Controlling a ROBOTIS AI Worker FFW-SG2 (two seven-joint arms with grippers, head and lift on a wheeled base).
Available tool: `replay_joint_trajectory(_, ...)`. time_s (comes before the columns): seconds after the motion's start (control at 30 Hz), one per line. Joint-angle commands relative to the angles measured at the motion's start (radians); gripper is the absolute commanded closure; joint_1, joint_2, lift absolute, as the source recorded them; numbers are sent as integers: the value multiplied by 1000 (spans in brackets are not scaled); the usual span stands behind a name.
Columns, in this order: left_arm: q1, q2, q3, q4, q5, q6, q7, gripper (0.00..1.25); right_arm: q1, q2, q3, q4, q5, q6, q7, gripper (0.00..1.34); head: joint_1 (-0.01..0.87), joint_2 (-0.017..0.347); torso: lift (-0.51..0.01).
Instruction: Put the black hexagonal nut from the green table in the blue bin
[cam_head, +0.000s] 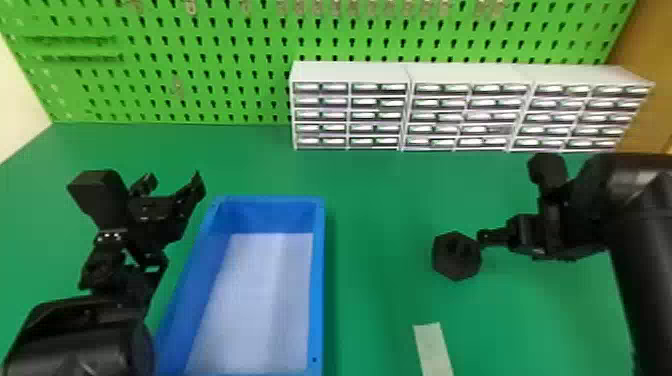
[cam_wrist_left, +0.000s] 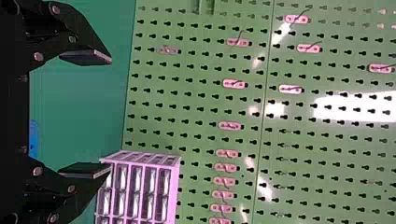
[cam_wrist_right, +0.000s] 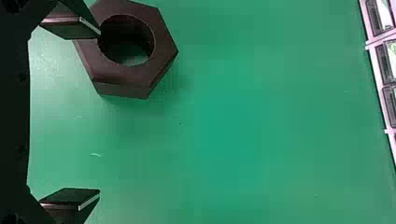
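Head view: nut (cam_head: 457, 268) lying on table (cam_head: 380, 200), right of bin (cam_head: 317, 280); left gripper (cam_head: 172, 182) hanging near bin, right gripper (cam_head: 500, 237) hanging beside nut.
Left wrist view: fingers (cam_wrist_left: 88, 57) gaping wide, holding nothing.
Right wrist view: fingers (cam_wrist_right: 70, 196) standing wide apart, gripping nothing, one overlapping nut, contact unclear.

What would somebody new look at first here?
Probably the big blue bin, in front of the robot, with nothing in its pale bottom. Next, the black nut on the green table, right by the right gripper. Behind them stand white drawers.
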Motion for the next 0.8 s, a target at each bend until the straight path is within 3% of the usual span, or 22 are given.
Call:
replay_joint_trajectory(0.0, -1, -3, -3, 0, 1, 0, 2, 438, -5, -5, 11, 34, -2, -30, 0, 102, 686, 51, -97)
replay_joint_trajectory(0.77, -5, -3, -12, 0, 4, -2, 14, 437, -7, -5, 37, 189, -47, -240, 0, 98, 686, 51, -97)
